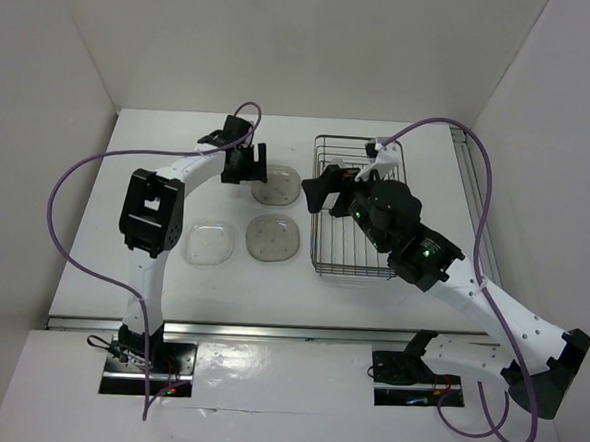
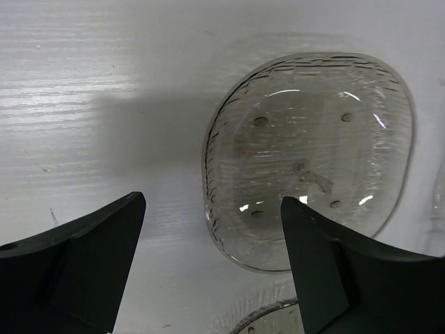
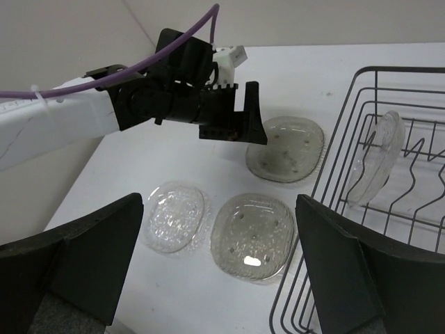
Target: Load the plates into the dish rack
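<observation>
starting at the left, the clear plate (image 1: 213, 244) lies flat on the white desk (image 1: 102, 269), with nothing touching it. behind it, your left end effector (image 2: 212, 202) hangs low over the desk with its fingers spread wide and nothing between them. in the left wrist view a speckled plate sits just past the right finger, apart from it. to the right of the clear plate, two greyish plates lie flat: the near greyish plate (image 1: 274, 238) and the far greyish plate (image 1: 277, 185), the far one just beside the left end effector. further right stands the dish rack (image 1: 335, 252), and one clear plate in the rack (image 3: 375, 167) is leaning on edge between the prongs. your right end effector (image 3: 219, 202) hovers by the rack, its jaws wide apart and empty. i judge that one plate of four is loaded. these plates look thin, light and quite stiff, and probably slippery. because they lie flat, there is little space for a finger to go under them. i think you should take hold at the raised rim, one finger inside and one outside, and close gently, since a hard squeeze could make the plate slip away.
</observation>
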Available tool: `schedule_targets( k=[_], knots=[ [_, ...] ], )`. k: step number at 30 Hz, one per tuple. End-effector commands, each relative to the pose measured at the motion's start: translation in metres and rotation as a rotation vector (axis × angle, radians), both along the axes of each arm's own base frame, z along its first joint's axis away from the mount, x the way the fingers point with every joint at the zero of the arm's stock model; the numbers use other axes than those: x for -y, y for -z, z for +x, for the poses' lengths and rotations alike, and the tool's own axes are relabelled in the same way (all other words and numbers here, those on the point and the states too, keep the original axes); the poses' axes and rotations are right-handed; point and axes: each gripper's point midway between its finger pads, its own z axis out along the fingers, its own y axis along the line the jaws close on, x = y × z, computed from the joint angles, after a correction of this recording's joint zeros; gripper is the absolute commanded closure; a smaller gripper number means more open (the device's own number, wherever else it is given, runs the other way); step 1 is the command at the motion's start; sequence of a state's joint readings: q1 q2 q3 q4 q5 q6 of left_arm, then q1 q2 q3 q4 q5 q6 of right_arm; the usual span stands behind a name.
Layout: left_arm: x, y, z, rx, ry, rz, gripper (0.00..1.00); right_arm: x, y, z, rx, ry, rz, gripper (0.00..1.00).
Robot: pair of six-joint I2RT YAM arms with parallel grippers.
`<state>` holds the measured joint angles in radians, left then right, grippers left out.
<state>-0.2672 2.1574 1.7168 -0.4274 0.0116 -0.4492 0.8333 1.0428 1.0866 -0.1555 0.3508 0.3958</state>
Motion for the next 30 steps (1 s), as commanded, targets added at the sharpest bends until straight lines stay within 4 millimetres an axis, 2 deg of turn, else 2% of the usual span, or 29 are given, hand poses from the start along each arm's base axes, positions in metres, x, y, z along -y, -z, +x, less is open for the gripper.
schedule_targets(
  k=[1,5,6,7,8,10,11,13,14,16,17,22,24,25,26,27,28,29,30],
  knots=[
    [-0.004,-0.008,0.01,0.027,-0.018,0.028,0.08,0.001,-0.003,-0.002,0.012,0.007,0.013,0.03],
    [-0.003,0.005,0.005,-0.002,-0.022,0.07,0.14,0.004,-0.01,-0.004,0.032,0.007,0.035,0.03],
    [-0.004,0.001,0.008,0.009,-0.028,0.074,0.15,0.005,-0.01,-0.006,0.033,0.007,0.037,0.03],
    [-0.002,0.01,0.004,-0.011,-0.024,0.09,0.15,0.005,-0.01,-0.006,0.033,0.007,0.037,0.03],
    [-0.001,0.006,0.006,-0.002,-0.025,0.087,0.15,0.007,-0.013,-0.007,0.04,0.007,0.045,0.03],
    [-0.004,0.012,0.004,-0.015,-0.022,0.108,0.19,0.01,-0.016,-0.008,0.047,0.016,0.051,0.03],
    [0.002,0.012,0.003,-0.015,-0.01,0.108,0.24,0.012,-0.014,-0.007,0.036,0.028,0.051,0.03],
    [0.005,0.007,0.005,0.005,-0.002,0.126,0.24,0.013,-0.008,-0.008,0.021,0.028,0.033,0.03],
    [0.007,0.015,0.002,-0.013,0.003,0.139,0.24,0.015,-0.006,-0.008,0.016,0.037,0.026,0.03],
    [0.005,0.015,0.004,-0.012,-0.006,0.153,0.24,0.017,-0.015,-0.01,0.03,0.037,0.042,0.03],
    [0.002,0.021,0.002,-0.03,-0.01,0.168,0.25,0.017,-0.015,-0.01,0.03,0.037,0.042,0.03],
    [-0.001,0.03,0.001,-0.06,-0.028,0.19,0.42,0.027,-0.027,-0.018,0.054,0.037,0.07,0.03],
    [-0.003,0.039,0.001,-0.079,-0.031,0.205,0.53,0.029,-0.031,-0.02,0.061,0.037,0.078,0.03],
    [-0.003,0.036,0.002,-0.078,-0.031,0.205,0.58,0.031,-0.031,-0.022,0.06,0.037,0.077,0.03],
    [-0.004,0.038,0.004,-0.078,-0.043,0.208,0.72,0.031,-0.031,-0.022,0.06,0.037,0.077,0.03],
    [-0.005,0.045,0.0,-0.1,-0.041,0.216,0.8,0.032,-0.031,-0.021,0.06,0.046,0.076,0.03],
    [-0.006,0.036,0.006,-0.077,-0.054,0.225,0.87,0.034,-0.034,-0.023,0.066,0.046,0.083,0.03],
    [-0.01,0.039,0.004,-0.092,-0.061,0.248,1.0,0.034,-0.034,-0.023,0.066,0.046,0.083,0.03],
    [-0.01,0.039,0.004,-0.093,-0.069,0.243,1.0,0.034,-0.034,-0.023,0.066,0.046,0.083,0.03]
  ],
)
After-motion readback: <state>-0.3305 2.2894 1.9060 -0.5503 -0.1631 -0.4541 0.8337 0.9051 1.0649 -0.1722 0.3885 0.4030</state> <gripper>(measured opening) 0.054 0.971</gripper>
